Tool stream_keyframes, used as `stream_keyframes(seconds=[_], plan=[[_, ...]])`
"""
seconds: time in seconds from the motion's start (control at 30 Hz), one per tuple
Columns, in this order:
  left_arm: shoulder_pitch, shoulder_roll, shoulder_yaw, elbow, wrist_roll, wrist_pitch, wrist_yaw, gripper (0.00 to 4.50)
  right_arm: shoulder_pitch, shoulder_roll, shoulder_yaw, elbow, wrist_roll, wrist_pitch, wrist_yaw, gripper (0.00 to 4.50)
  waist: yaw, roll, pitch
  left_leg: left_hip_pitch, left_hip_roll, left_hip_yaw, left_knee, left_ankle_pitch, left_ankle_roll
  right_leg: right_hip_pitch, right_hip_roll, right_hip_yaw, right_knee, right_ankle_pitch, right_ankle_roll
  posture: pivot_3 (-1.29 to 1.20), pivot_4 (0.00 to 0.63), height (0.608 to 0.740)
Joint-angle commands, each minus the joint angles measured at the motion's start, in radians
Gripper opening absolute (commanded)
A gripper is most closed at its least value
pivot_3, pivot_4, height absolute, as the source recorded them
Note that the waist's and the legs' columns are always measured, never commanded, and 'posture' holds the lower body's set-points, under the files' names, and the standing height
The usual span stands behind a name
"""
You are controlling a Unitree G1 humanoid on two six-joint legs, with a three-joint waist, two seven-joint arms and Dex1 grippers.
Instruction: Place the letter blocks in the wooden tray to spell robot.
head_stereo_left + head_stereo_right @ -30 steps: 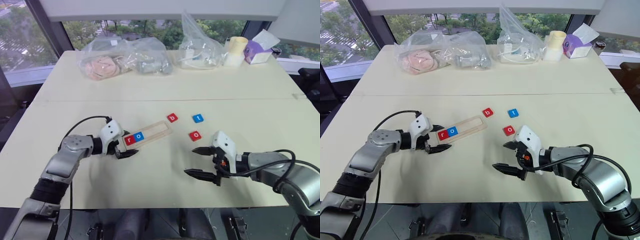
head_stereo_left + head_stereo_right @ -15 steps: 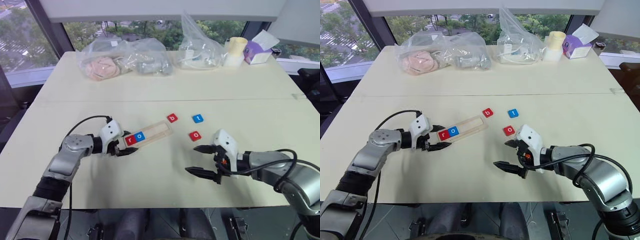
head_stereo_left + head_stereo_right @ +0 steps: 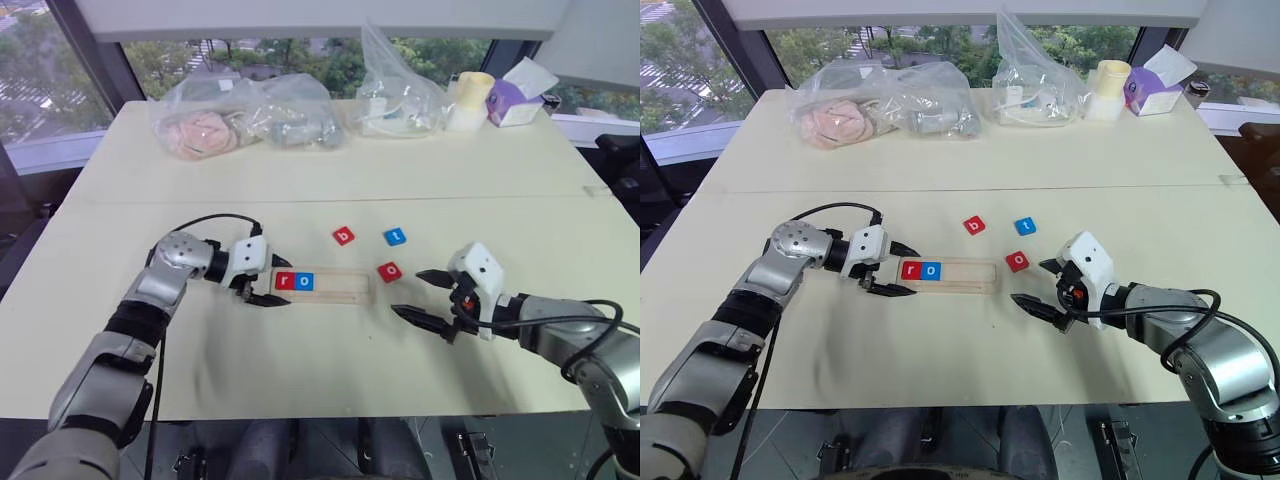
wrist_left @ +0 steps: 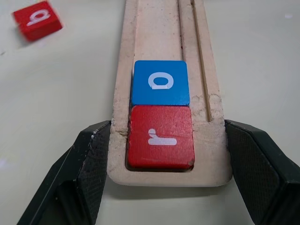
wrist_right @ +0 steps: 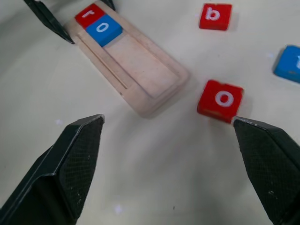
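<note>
The wooden tray point(image 3: 322, 285) lies flat on the table point(image 3: 330, 170), its long axis running left to right. Its left end holds the red r block point(image 3: 285, 281) and, touching it, the blue o block point(image 3: 304, 282); the rest of the slot is bare. The left gripper point(image 3: 262, 281) is clamped across the tray's left end, one finger point(image 4: 93, 159) on each long side. The red b block point(image 3: 344, 236) lies loose behind the tray's right part, and the blue t block point(image 3: 396, 237) and red o block point(image 3: 390, 271) lie loose beyond the tray's right end. The right gripper point(image 3: 423, 296) hovers beside the red o block, fingers spread apart, holding nothing.
</note>
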Motion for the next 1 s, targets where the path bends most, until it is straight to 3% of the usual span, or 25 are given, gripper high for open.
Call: stream_keyframes(seconds=[0.03, 0.07, 0.17, 0.3, 0.43, 0.7, 1.0], plan=[[-0.008, -0.010, -0.016, 0.025, 0.023, -0.020, -0.029, 3.13, 0.007, 0.016, -0.030, -0.053, 0.012, 0.000, -0.024, 4.50, 0.000, 0.000, 0.000, 0.000, 0.000, 0.000, 0.000, 0.000, 0.000, 0.000, 0.000, 0.000, 0.000, 0.000, 0.000, 0.00, 0.150, 0.740], [-0.010, -0.011, -0.015, 0.028, 0.025, -0.020, -0.030, 3.13, 0.008, 0.018, -0.029, -0.057, 0.012, 0.002, -0.027, 4.50, 0.000, 0.000, 0.000, 0.000, 0.000, 0.000, 0.000, 0.000, 0.000, 0.000, 0.000, 0.000, 0.000, 0.000, 0.000, 0.00, 0.150, 0.740], [-0.009, -0.009, -0.022, 0.037, 0.031, 0.007, -0.047, 4.48, 0.018, 0.027, -0.028, -0.074, 0.018, 0.011, -0.042, 4.50, 0.000, 0.000, 0.000, 0.000, 0.000, 0.000, 0.001, 0.000, 0.000, 0.000, 0.000, 0.000, 0.001, 0.000, 0.000, 0.00, 0.150, 0.740], [-0.002, -0.010, -0.010, 0.033, 0.048, -0.005, -0.004, 4.48, 0.002, 0.034, -0.031, -0.062, 0.012, 0.030, -0.060, 4.50, 0.000, 0.000, 0.000, 0.000, 0.000, 0.000, 0.001, 0.000, 0.000, 0.000, 0.000, 0.000, 0.001, 0.000, 0.000, 0.00, 0.150, 0.740], [0.013, 0.032, 0.024, -0.021, 0.010, 0.071, -0.027, 4.48, -0.110, 0.086, -0.004, 0.005, -0.007, 0.077, -0.139, 4.50, -0.005, 0.000, 0.000, 0.002, 0.000, 0.000, 0.002, 0.000, 0.000, 0.001, 0.000, 0.000, 0.003, 0.000, 0.000, 0.00, 0.150, 0.740], [0.085, 0.196, 0.252, -0.245, -0.212, 0.520, 0.001, 4.48, -0.520, 0.358, 0.222, 0.398, -0.178, 0.073, -0.280, 4.50, -0.035, -0.004, 0.003, 0.002, 0.002, -0.003, 0.002, 0.000, 0.000, -0.006, 0.004, 0.002, 0.015, 0.000, -0.001, 0.00, 0.150, 0.740], [0.332, 0.170, 0.546, -0.684, -0.474, 0.887, 0.300, 4.48, -0.685, 0.535, 0.323, 0.691, -0.349, -0.022, -0.327, 4.50, -0.029, -0.004, 0.004, 0.001, 0.000, -0.003, -0.001, 0.001, -0.001, -0.008, 0.002, 0.005, 0.015, 0.000, 0.000, 0.00, 0.150, 0.740]])
